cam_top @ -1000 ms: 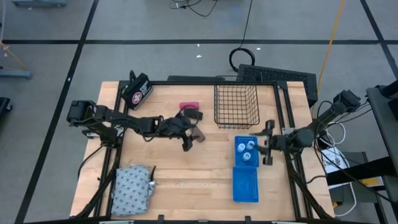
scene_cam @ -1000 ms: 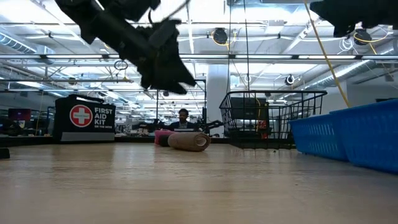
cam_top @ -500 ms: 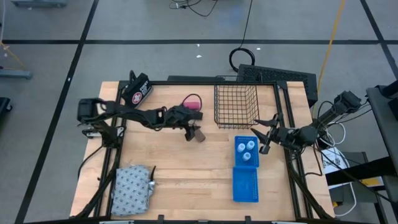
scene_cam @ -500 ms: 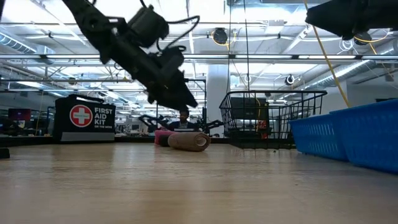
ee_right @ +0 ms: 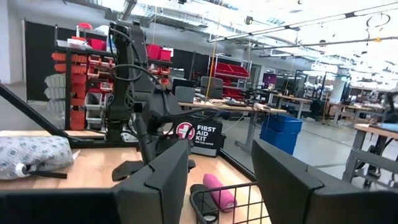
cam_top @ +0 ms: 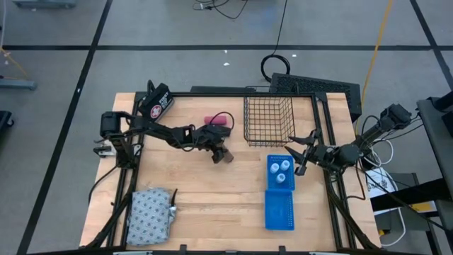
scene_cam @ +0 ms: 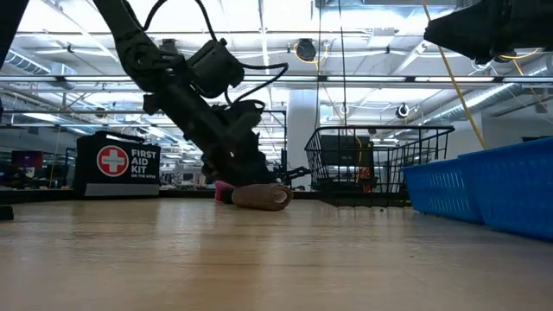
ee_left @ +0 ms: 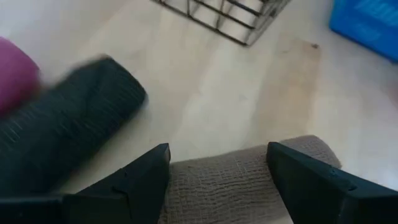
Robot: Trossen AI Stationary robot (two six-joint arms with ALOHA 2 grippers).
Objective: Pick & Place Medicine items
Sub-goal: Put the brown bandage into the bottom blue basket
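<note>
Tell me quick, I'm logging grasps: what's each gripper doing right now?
Left gripper: open, fingers straddling the brown roll, not closed on it.
Right gripper: open, empty, raised at the table's right side near the wire basket.

Left gripper point(cam_top: 221, 151) astride the roll point(ee_left: 231, 180), two more rolls point(ee_left: 62, 134) just beyond its fingers, basket point(cam_top: 268, 120) further ahead, trays point(cam_top: 279, 171) off to its right, pouch point(cam_top: 150, 216) well behind.

My overhead camera looks straight down on the whole table point(cam_top: 233, 191). My low camera sits at tabletop level, facing the room. The left wrist camera hovers close over the brown roll point(ee_left: 239, 180), which the low camera point(scene_cam: 262, 196) also sees.
</note>
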